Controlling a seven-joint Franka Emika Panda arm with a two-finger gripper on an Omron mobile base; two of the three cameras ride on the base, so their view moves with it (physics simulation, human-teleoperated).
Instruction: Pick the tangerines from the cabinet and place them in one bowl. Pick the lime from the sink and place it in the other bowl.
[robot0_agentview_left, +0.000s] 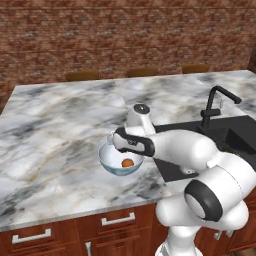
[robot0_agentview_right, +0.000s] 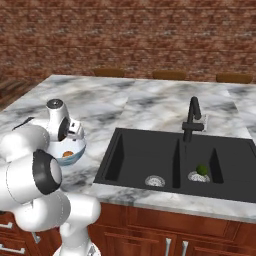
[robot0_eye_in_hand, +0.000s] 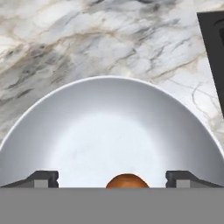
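One tangerine lies inside the pale blue-white bowl on the marble counter, left of the sink. My gripper hovers just over the bowl, open. In the hand view its fingertips stand wide apart, with the tangerine loose between and below them, on the bowl's floor. The lime sits in the right basin of the sink near a drain. The cabinet and the other bowl are out of view.
A black angular faucet rises behind the sink. The counter's front edge runs close under the bowl, above wood drawers with metal handles. Brown chair backs line the far side, before a brick wall.
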